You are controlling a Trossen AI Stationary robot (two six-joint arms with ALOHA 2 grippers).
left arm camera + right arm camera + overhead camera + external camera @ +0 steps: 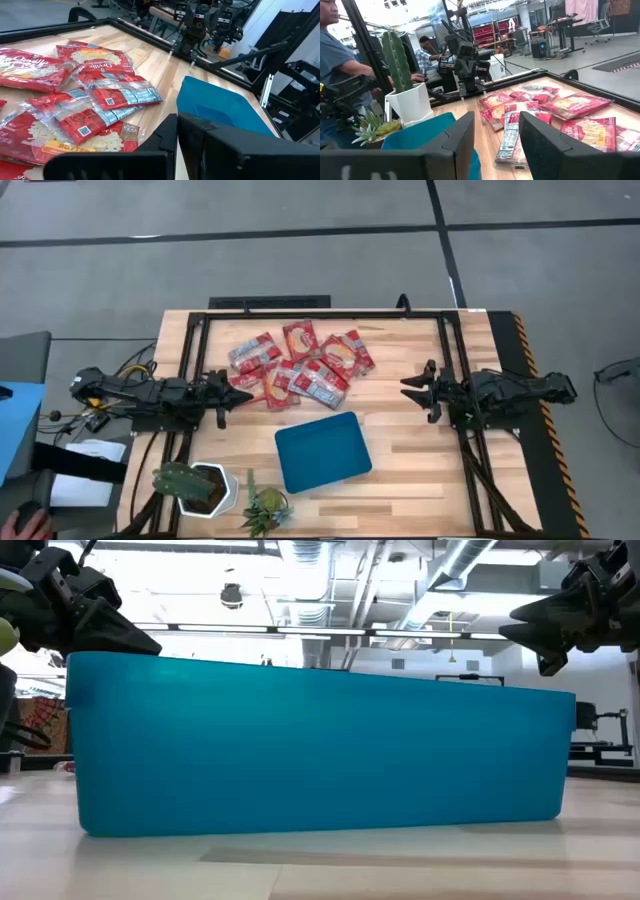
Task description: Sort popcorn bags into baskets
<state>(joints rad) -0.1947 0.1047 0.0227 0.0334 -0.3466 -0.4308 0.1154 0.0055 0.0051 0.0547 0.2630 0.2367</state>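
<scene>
Red popcorn bags point(300, 365) lie in a loose overlapping heap at about 12 o'clock on the wooden surface point(420, 450), several stacked across one another, so each will likely have to be lifted off the top rather than slid out. None has reached the teal basket point(322, 451), which sits apart from the heap toward 6 o'clock, slightly turned, with nothing visible inside it; sorting looks not yet begun.

At 9 o'clock the left hand point(225, 389) hovers well above the table just beside the heap's near edge, fingers pointing into the pile. The wrist view shows no gap between them, holding nothing, which suits a first pick from the closest bag.

At 3 o'clock the right hand point(412, 387) waits well apart from the bags, its fingers point(455, 137) partly open and empty, aimed across the surface toward the heap. Keeping to opposite sides probably leaves the middle free for carrying.

A potted cactus point(185, 483) and a small succulent point(266, 507) stand near 7 o'clock, off the likely path.
</scene>
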